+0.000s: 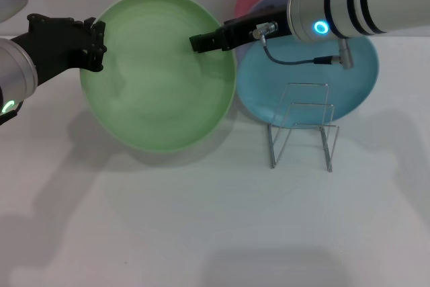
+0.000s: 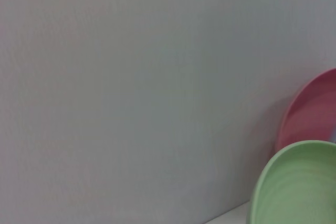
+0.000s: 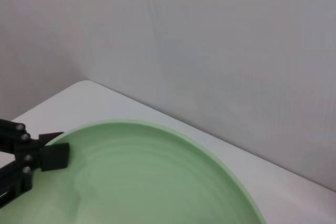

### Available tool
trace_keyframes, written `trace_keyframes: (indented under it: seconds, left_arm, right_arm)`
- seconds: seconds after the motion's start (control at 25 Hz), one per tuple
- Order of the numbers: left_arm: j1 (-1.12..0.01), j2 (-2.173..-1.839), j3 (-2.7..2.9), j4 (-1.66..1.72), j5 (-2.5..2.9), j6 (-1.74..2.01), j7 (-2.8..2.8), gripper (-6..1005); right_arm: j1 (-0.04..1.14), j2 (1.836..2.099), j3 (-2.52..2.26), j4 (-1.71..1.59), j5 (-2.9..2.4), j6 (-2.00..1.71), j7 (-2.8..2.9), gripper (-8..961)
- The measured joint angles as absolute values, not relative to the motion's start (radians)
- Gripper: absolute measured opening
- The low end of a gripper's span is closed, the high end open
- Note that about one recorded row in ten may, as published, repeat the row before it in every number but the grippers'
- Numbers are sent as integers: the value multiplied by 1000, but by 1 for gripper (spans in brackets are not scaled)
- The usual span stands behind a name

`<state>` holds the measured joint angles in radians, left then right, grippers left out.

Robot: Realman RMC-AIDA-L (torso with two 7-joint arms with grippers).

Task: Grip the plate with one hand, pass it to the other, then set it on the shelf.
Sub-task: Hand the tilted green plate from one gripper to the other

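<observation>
The plate [image 1: 158, 72] hung above the table [image 1: 215, 220], left of the shelf [image 1: 302, 126] — the left gripper [image 1: 94, 46] clamped on its left rim, the right gripper [image 1: 201, 42] clamped on its right rim. A blue plate [image 1: 349, 78] lay behind the shelf.

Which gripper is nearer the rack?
Right. The right gripper is at the green plate's right rim, just up-left of the rack; the left gripper is at the far rim.

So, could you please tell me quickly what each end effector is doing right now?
Left end effector: shut on the green plate's left rim.
Right end effector: shut on the plate's right side.
</observation>
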<state>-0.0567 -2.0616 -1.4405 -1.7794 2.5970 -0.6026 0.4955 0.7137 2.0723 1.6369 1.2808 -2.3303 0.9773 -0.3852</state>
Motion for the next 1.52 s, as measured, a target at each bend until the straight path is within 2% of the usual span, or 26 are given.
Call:
trace_keyframes:
  seconds: [0.52, 0.72, 1.24, 1.52]
  left_arm:
    - [-59, -2062, -1437, -1784, 2597, -597, 495, 66]
    - [-59, -2062, -1437, -1783, 2597, -597, 495, 67]
    - [-54, -2060, -1433, -1784, 2597, -597, 495, 70]
    - [-49, -2060, -1431, -1787, 2597, -597, 495, 72]
  right_arm:
    - [734, 2072, 1640, 1250, -2330, 947, -396, 644]
    - [736, 2072, 1642, 1243, -2330, 943, -396, 464]
    - [749, 2072, 1637, 1207, -2314, 935, -397, 409]
    - [747, 2072, 1637, 1205, -2313, 935, -397, 323]
